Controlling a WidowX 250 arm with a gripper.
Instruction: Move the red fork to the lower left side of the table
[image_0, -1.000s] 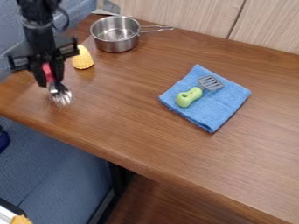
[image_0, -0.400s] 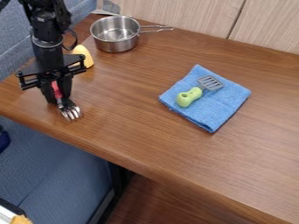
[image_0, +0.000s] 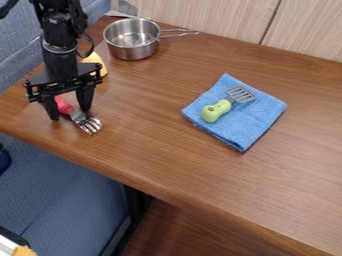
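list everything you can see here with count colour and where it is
fork: one, red handle with silver tines, left part of the table
table: one, brown wood
saucepan: one, silver, upper left of the table
corn: one, yellow, behind the arm, below the saucepan
cloth: one, blue, right of centre
spatula: one, green handle with grey head, on the cloth
arm: one, black, upper left
end effector: one, black, open around the fork

Black, blocky arm (one looping cable); wide, bracket-like crosspiece.
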